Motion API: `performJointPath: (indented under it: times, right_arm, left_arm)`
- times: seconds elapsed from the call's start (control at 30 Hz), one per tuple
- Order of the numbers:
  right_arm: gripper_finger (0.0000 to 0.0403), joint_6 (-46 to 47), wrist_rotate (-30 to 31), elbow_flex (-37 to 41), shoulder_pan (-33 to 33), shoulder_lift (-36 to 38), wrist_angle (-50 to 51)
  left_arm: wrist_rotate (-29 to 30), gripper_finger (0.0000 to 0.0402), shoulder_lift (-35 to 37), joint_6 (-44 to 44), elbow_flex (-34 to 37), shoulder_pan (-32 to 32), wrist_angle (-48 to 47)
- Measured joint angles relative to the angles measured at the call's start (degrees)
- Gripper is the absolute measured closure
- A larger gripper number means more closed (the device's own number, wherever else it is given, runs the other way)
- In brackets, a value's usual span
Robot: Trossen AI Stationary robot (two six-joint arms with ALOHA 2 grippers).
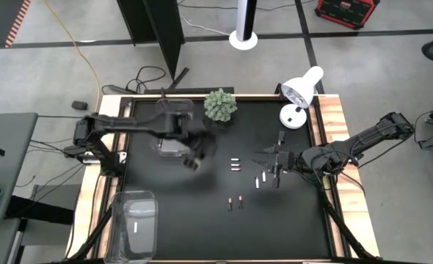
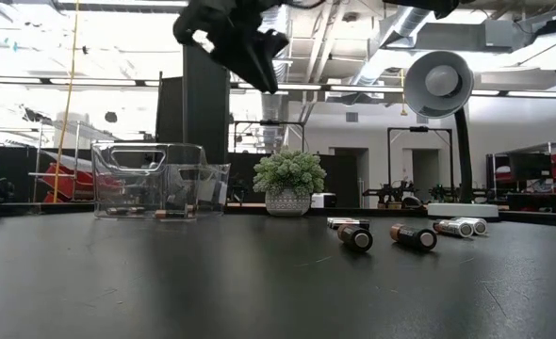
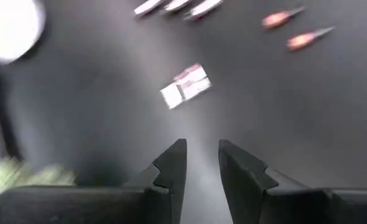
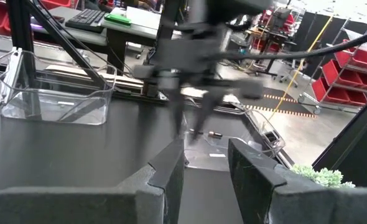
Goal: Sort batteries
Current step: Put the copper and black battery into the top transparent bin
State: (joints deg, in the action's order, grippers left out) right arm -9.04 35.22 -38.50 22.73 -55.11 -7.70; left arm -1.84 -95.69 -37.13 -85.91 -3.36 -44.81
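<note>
Several small batteries lie on their sides on the black table: a white pair, three more and two dark copper-ended ones. In the low view the dark ones lie in front of the white ones. My left gripper hangs open and empty in the air beside a clear bin, pointing down at the table. My right gripper is also open and empty, and it hovers over the batteries on the right. In the low view the left gripper is high above the table.
The clear bin under the left arm holds a few dark batteries on its floor. A second clear bin stands at the near left corner. A potted plant and a white lamp stand along the far edge.
</note>
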Motion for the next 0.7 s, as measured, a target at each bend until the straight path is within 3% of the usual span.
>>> performJointPath:
  times: [0.27, 0.5, 0.7]
  right_arm:
    - [0.0259, 0.1, 0.0, 0.0, 0.0, 0.0, -0.2]
    - [0.0259, 0.1, -0.3, 0.0, 0.2, 0.0, -0.3]
    - [0.0259, 0.0, -0.6, 0.0, 0.2, -0.1, -0.1]
  left_arm:
    - [0.3, 0.0291, -8.1, -4.5, 0.6, 10.2, 5.8]
    - [2.0, 0.0243, -16.0, -6.6, 0.7, 14.3, 12.9]
    - [2.4, 0.0239, -20.3, -10.5, 0.6, 16.7, 18.7]
